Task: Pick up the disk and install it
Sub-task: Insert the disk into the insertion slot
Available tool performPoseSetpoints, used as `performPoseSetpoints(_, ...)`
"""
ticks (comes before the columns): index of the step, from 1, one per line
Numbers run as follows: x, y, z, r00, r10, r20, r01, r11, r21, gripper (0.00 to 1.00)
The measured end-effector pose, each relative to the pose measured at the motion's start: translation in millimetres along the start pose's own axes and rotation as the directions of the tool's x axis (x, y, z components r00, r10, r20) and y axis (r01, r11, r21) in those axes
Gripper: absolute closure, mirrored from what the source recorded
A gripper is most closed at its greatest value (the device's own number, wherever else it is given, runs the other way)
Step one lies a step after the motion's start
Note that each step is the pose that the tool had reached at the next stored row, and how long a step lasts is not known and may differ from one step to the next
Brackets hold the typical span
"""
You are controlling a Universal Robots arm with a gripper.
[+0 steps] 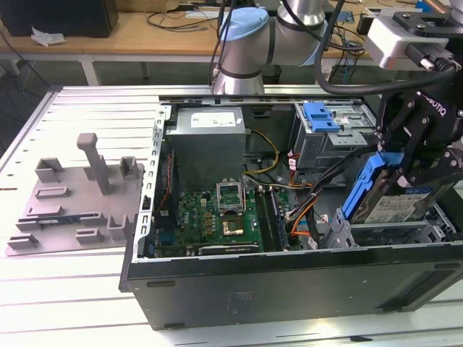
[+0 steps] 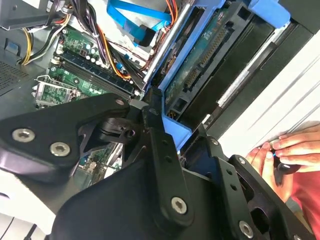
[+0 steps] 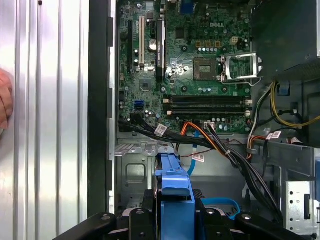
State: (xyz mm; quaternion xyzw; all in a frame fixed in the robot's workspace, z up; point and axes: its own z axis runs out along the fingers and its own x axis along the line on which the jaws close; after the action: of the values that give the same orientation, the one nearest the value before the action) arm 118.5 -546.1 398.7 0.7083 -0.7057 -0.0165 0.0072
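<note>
The disk [image 1: 400,207] is a silver drive with a white-and-blue label in a blue carrier frame [image 1: 362,184]. It is steeply tilted over the grey drive cage [image 1: 383,235] at the exterior view's right end of the open computer case [image 1: 289,282]. My gripper [image 1: 398,163] is opening around the disk from above. In the first wrist view the blue carrier [image 3: 175,175] sticks out between the black fingers [image 3: 136,220]. The second wrist view shows the disk's green circuit side [image 2: 200,65] inside the blue frame, beside a black finger [image 2: 152,130].
Inside the case are the motherboard [image 1: 217,217], a grey power-supply box [image 1: 210,141], cable bundles [image 1: 304,210] and a second blue carrier [image 1: 322,116] in the rear bay. A grey fixture plate [image 1: 72,195] lies on the table. A person's hand [image 2: 295,150] rests beside the case.
</note>
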Motion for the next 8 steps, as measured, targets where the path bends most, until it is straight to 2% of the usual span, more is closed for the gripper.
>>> performPoseSetpoints(1,0.0,0.0,0.2,1.0,0.0,0.0001,0.0,1.0,0.0,0.56)
performPoseSetpoints(3,0.0,0.0,0.3,1.0,0.0,0.0001,0.0,1.0,0.0,0.56)
performPoseSetpoints(4,0.0,0.0,0.3,1.0,0.0,0.0001,0.0,1.0,0.0,0.49)
performPoseSetpoints(8,0.0,0.0,0.4,1.0,0.0,0.0001,0.0,1.0,0.0,0.49)
